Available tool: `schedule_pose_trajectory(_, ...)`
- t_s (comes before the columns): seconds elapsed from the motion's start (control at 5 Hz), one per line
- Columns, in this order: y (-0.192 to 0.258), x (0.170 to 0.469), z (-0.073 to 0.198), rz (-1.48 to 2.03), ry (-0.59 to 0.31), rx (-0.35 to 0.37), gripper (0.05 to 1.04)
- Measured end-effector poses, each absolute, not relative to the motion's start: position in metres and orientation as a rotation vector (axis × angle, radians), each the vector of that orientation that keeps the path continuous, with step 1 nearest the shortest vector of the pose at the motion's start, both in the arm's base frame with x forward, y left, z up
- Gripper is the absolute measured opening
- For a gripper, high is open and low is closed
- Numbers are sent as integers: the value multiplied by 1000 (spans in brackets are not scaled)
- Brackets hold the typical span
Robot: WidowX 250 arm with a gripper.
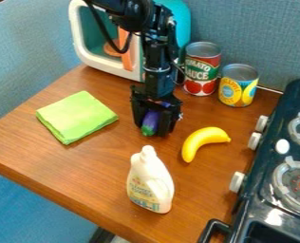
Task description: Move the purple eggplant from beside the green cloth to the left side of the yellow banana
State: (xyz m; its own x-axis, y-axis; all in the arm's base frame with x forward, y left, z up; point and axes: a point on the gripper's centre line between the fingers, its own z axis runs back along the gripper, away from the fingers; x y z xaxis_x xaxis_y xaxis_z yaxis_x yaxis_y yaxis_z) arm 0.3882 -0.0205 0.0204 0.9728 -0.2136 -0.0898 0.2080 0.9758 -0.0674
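**Black gripper grasps a toy eggplant at mid-table**

Clock directions are read from the gripper, with twelve at the top of the view.

At nine o'clock a folded lime-green cloth [76, 116] lies flat on the brown wooden table [92, 166], well apart from the gripper. At eleven, at the table's back edge, is a toy microwave [78, 45] with a white frame and teal casing; an orange piece [125, 47] shows at its front.

At six o'clock a white toy bleach bottle [151, 185] has its cap end pointing toward twelve and its labelled base toward the near edge.

At the clock's centre, the gripper [156, 116] points down from the arm, which enters at the top edge. It is closed around the toy eggplant [151, 122], whose purple body sits between the fingers, with the green end at the bottom, toward six to seven o'clock.

At one o'clock a red-and-green tomato sauce can [202, 71] stands upright. A yellow toy banana [202, 141] lies at four, curved, one tip toward three and the other toward five. At two, just beside the tomato sauce can, stands a shorter yellow-labelled can [238, 88].

Farthest right, from three to five o'clock, is a dark toy stove [267, 166] with pale knobs [237, 182] and ringed burners [298, 185].
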Motion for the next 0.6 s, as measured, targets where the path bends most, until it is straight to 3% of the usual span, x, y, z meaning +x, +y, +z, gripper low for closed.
schedule_pose_trajectory(0.4,-20,388,24,-242,71,-62,1001)
schedule_pose_trajectory(0.6,-13,382,59,-243,-26,-82,1001)
